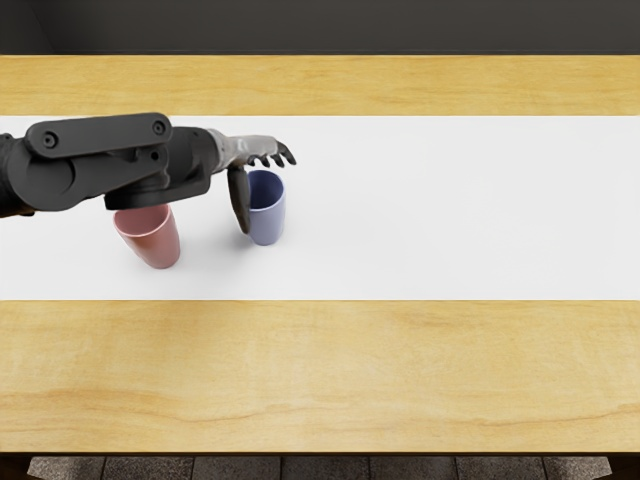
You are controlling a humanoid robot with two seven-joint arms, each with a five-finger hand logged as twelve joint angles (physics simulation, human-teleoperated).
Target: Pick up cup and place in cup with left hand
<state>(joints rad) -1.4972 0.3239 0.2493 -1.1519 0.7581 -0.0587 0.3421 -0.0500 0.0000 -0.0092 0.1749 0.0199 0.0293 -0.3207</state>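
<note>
In the head view, held the left hand (247, 151) wide open at the blue cup (268, 222), with thumb down along its left side and fingers stretched past the rim. Saw both cups on the white strip (430, 210), the pink cup (158, 246) partly behind the left forearm (100, 165).

The left arm (100, 165), cropped at the picture's left edge, blocks the far part of the pink cup's (157, 243) rim. The thumb (240, 200) of the left hand (245, 152) masks part of the blue cup's (268, 222) left side; whether the two touch cannot be told. The palm is turned from view, and the inside bottoms of both cups are hidden. The white strip (430, 210) and wooden table (330, 375) run out of frame at both sides, while the tiled floor (325, 468) is cut off below.
</note>
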